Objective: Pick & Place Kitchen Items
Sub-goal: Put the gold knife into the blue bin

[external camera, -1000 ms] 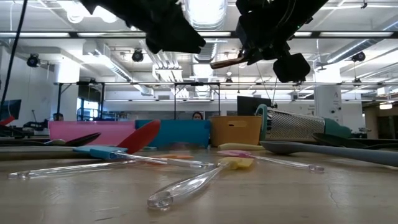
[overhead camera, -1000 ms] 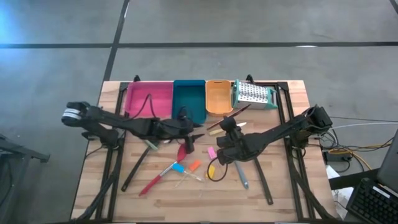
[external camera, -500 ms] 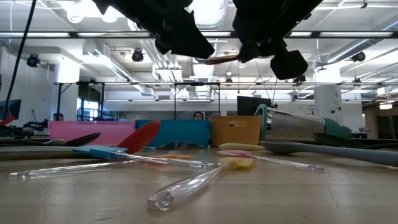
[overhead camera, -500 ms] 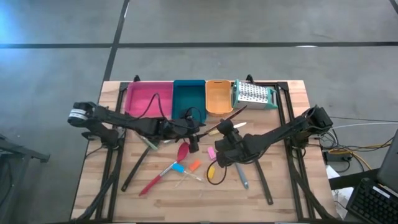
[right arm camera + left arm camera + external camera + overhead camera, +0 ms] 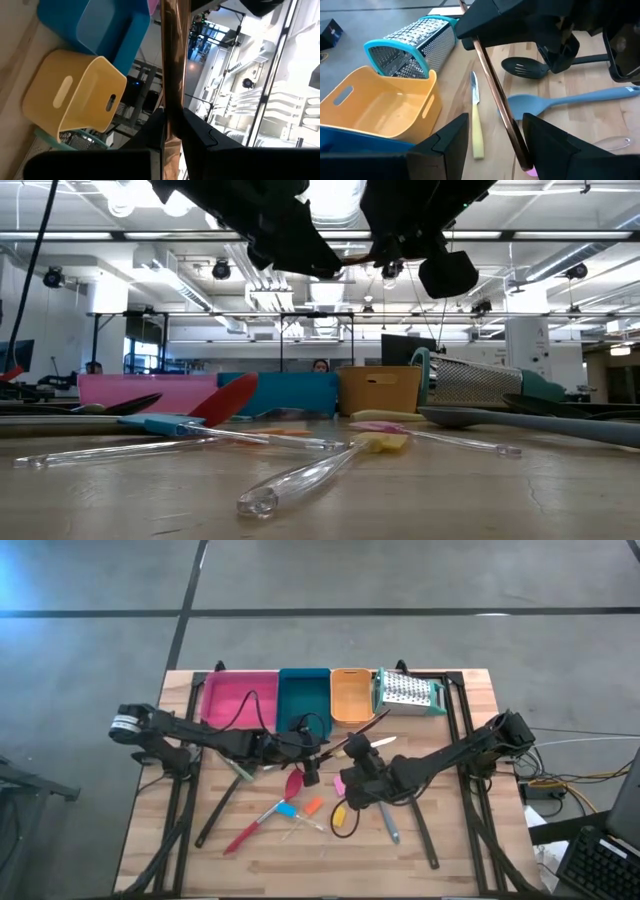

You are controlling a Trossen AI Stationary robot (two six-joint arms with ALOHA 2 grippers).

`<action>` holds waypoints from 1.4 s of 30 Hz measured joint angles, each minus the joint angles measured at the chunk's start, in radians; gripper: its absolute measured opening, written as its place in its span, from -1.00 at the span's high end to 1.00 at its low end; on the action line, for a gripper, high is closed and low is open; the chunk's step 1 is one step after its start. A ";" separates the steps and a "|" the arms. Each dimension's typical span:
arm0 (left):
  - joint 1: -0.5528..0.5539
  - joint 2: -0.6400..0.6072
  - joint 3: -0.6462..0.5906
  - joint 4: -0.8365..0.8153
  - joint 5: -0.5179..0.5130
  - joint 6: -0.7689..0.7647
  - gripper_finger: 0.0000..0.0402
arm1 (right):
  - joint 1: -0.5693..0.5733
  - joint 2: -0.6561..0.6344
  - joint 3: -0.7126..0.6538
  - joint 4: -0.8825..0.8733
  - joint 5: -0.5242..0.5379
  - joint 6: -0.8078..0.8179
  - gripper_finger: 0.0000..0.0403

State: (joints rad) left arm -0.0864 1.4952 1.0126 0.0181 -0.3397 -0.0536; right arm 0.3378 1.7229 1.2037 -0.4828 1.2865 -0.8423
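Right gripper (image 5: 352, 753) is sliding a bit nearer the teal tray (image 5: 303, 698) vs a sec ago, fingers clamped on the copper rod utensil (image 5: 496, 105), lifting it off the table. Left gripper (image 5: 312, 762) is waiting w/ fingers apart around the rod's end, below that tray, not gripping it yet.

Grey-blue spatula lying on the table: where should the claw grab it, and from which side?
Probably mid-handle, from straight above, claw across it. The grey-blue silicone spatula lies flat on the wooden table; its handle is slim with bare wood either side, while its broad head sits close to the black slotted turner.
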 joint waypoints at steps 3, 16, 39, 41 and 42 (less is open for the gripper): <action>0.000 0.000 0.000 0.000 0.000 -0.001 0.12 | 0.000 0.000 0.000 0.001 0.000 0.001 0.86; 0.004 -0.001 -0.003 -0.015 0.004 -0.026 0.89 | 0.002 0.000 -0.001 0.001 0.004 0.001 0.86; 0.016 -0.008 0.003 0.012 -0.031 -0.022 0.89 | 0.018 0.003 0.135 0.140 0.081 0.217 0.08; 0.021 -0.008 0.004 0.011 -0.038 -0.022 0.89 | 0.019 -0.003 0.163 0.146 0.115 0.260 0.05; 0.024 -0.007 0.004 0.003 -0.036 -0.025 0.89 | 0.020 -0.011 0.176 0.168 0.126 0.292 0.05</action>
State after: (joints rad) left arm -0.0620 1.4879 1.0161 0.0207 -0.3754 -0.0782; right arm 0.3577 1.7116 1.3795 -0.3150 1.4126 -0.5504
